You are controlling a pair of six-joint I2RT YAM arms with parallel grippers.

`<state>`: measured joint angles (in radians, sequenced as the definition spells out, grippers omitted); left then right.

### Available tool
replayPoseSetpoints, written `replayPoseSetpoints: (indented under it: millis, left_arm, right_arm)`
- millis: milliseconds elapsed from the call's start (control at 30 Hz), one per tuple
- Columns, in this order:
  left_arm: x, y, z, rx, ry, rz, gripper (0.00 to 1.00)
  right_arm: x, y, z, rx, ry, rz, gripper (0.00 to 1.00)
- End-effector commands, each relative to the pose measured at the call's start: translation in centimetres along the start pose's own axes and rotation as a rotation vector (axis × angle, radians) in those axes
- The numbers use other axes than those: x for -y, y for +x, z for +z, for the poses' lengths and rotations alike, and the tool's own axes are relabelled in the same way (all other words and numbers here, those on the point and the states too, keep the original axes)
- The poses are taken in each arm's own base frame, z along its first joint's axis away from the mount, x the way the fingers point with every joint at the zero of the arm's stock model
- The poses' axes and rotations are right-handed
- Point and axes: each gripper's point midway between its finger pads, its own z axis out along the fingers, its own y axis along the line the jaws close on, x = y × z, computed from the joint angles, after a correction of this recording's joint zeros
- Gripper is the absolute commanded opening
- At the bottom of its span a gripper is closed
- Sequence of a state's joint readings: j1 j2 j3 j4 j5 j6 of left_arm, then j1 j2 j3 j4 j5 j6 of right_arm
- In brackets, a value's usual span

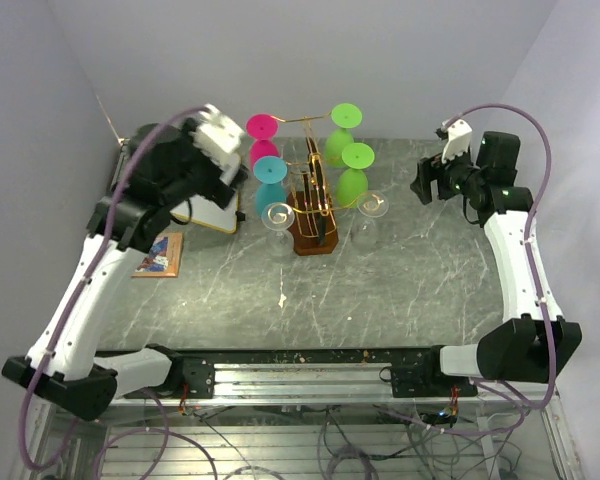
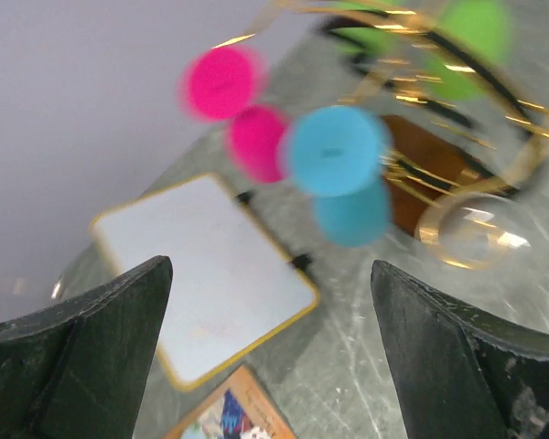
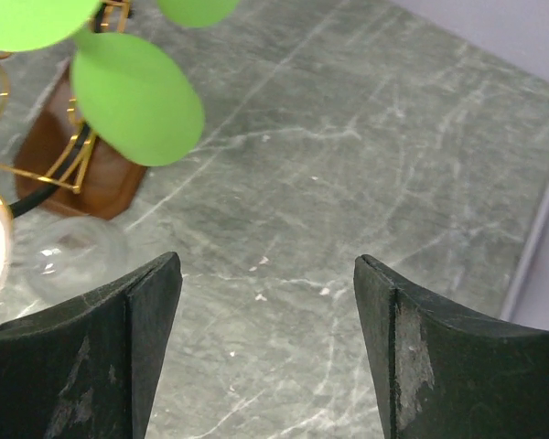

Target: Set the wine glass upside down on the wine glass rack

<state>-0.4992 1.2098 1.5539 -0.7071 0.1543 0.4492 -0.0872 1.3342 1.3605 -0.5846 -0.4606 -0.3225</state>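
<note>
The wine glass rack [image 1: 315,195], gold wire on a dark brown base [image 1: 313,235], stands at the table's back centre. Upside down on its arms hang a pink glass [image 1: 263,135], a blue glass [image 1: 270,180], two green glasses [image 1: 355,170] and two clear wine glasses [image 1: 278,218] [image 1: 368,215]. My left gripper [image 1: 236,178] is open and empty, just left of the pink and blue glasses [image 2: 334,151]. My right gripper [image 1: 421,185] is open and empty, right of the rack. In the right wrist view a green glass foot [image 3: 137,99] and a clear glass [image 3: 73,256] show.
A small yellow-framed whiteboard [image 2: 201,274] lies left of the rack under my left gripper [image 2: 270,270]. A colourful card [image 1: 158,253] lies nearer the left edge. Grey marble table [image 3: 348,165] lies below my right gripper [image 3: 265,261]. Walls close in at the back and sides.
</note>
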Motion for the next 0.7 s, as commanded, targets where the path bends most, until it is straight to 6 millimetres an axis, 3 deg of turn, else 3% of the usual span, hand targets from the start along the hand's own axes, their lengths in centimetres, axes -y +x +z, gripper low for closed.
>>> replayPoseSetpoints:
  millis: [0, 100, 267, 367, 667]
  left_arm:
    - [-10.5, 0.6, -5.1, 0.086, -0.522, -0.33, 1.0]
    - [-13.2, 3.4, -8.3, 0.028, -0.698, -0.405, 1.0]
    - [-13.7, 5.7, -12.3, 0.04, -0.855, -0.477, 1.0]
    - [-13.1, 6.0, -13.2, 0.076, -0.856, -0.488, 1.0]
    - [-12.3, 6.9, -14.7, 0.147, -0.879, -0.509, 1.0]
  right_arm:
    - [3.3, -1.0, -0.9, 0.001, 0.21, -0.002, 0.77]
    - [4.4, -1.8, -2.1, 0.032, 0.292, 0.01, 0.83]
    - [4.5, -3.0, -4.6, 0.122, 0.365, 0.005, 0.93]
    - [4.2, -3.6, -5.9, 0.163, 0.387, 0.006, 1.0]
    - [2.3, -4.0, -9.8, 0.245, 0.41, 0.055, 1.0]
